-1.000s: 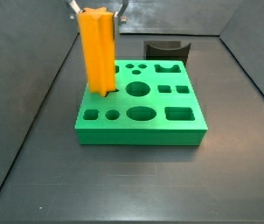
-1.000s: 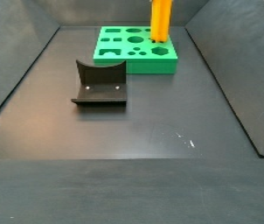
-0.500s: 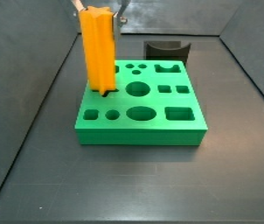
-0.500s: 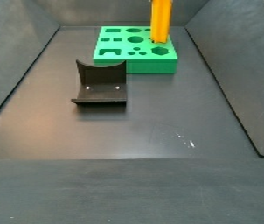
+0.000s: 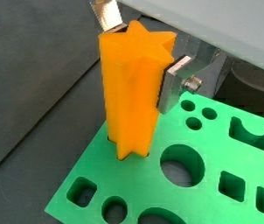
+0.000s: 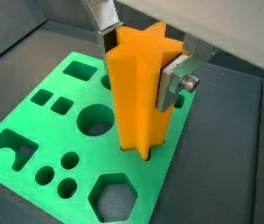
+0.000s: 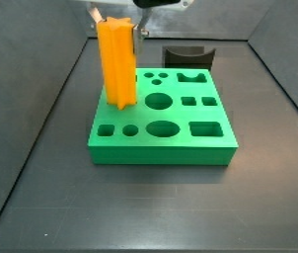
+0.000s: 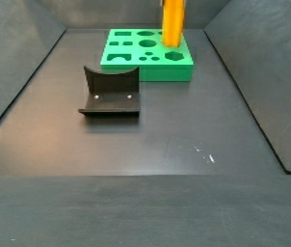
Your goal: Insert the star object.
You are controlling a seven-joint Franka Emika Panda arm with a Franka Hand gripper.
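**Star bar upright at its hole, gripper clamped on the top**

The gripper [image 5: 141, 44] sits at the top of the star object [image 5: 135, 92], silver fingers [image 5: 176, 74] pressed on opposite sides of the bar near its upper end; it is grasping the bar, not released. Same grip shows in both wrist views: gripper [image 6: 141, 48] on star object [image 6: 141, 92]. Holding it high leaves the lower length free, so the fingers should not meet the block as the bar goes down.

The bar stands vertical, lower end at the top face of the green block [image 5: 216, 206], at a hole along one edge of it. In both wrist views the tip seems to enter the opening slightly, but how deep cannot be told. Most of the bar is above the block, so I judge insertion barely begun. Keeping it upright and its ridges matched to the star outline is what the fit needs; a slight twist could jam it.

In a side view the star object [image 7: 116, 64] rises from the green block [image 7: 165, 133] on its side near the wall; the gripper [image 7: 118, 10] is mostly cut off at the frame top. In a side view from the far end, the star object [image 8: 172, 24] stands on the green block [image 8: 142, 53], with the fixture [image 8: 110, 92] well apart on the dark worktop [image 8: 174, 135], out of the way.
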